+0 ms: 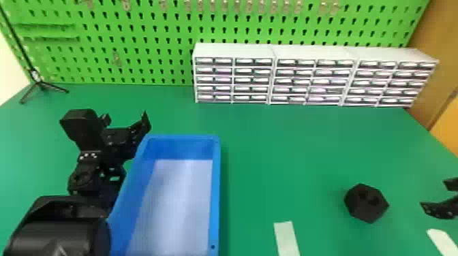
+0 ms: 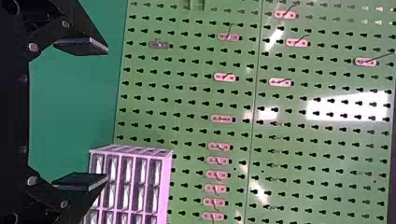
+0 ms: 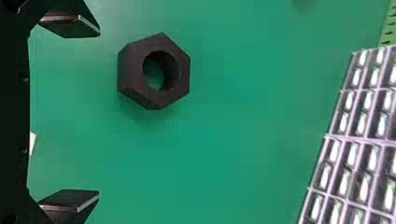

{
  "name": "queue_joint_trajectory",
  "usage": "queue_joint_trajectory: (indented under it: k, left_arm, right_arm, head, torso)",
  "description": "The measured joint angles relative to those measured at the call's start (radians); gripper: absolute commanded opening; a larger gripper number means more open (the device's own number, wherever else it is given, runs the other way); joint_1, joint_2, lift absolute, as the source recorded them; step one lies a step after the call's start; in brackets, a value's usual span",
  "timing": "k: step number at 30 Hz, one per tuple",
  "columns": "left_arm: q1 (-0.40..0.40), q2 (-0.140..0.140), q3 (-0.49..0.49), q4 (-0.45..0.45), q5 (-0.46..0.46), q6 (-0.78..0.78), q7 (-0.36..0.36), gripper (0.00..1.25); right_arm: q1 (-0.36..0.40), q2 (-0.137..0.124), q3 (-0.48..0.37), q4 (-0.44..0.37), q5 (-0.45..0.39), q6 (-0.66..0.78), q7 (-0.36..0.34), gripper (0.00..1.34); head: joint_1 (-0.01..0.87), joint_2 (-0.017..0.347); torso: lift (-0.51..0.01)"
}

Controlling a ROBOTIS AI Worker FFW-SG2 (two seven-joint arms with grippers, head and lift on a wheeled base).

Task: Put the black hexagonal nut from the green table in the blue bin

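Observation:
The black hexagonal nut (image 1: 366, 203) lies on the green table (image 1: 269, 149), right of the blue bin (image 1: 215, 190). At the right edge of the head view is my right gripper (image 1: 450, 195), a short gap to the right of the nut. In the right wrist view the nut (image 3: 130, 77) lies beyond the open fingers of my right gripper (image 3: 70, 114), its hole facing the camera. My left gripper (image 1: 126, 119) is parked at the bin's far left corner; its fingers stand apart with nothing between them in the left wrist view (image 2: 80, 114).
White drawer cabinets (image 1: 306, 80) line the back of the table before a green pegboard (image 1: 136, 44). A small tripod (image 1: 41, 85) stands at the back left. Two pale strips (image 1: 287, 238) lie near the front, one between bin and nut, the other near the right gripper.

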Motion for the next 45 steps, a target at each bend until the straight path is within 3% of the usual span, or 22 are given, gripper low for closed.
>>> queue_joint_trajectory:
  k: [21,45]
  left_arm:
    - [0.007,0.011,0.009,0.0,0.007,0.0,0.0,0.95]
    - [0.006,0.013,0.011,-0.002,0.008,0.0,0.0,0.95]
  right_arm:
    - [-0.02,-0.023,0.112,0.009,0.078,0.028,0.039,1.25]
    - [-0.027,-0.022,0.13,0.011,0.085,0.038,0.05,1.25]
  head:
    - [0.683,0.028]
    - [0.683,0.028]
  torso:
    - [-0.096]
    - [-0.096]
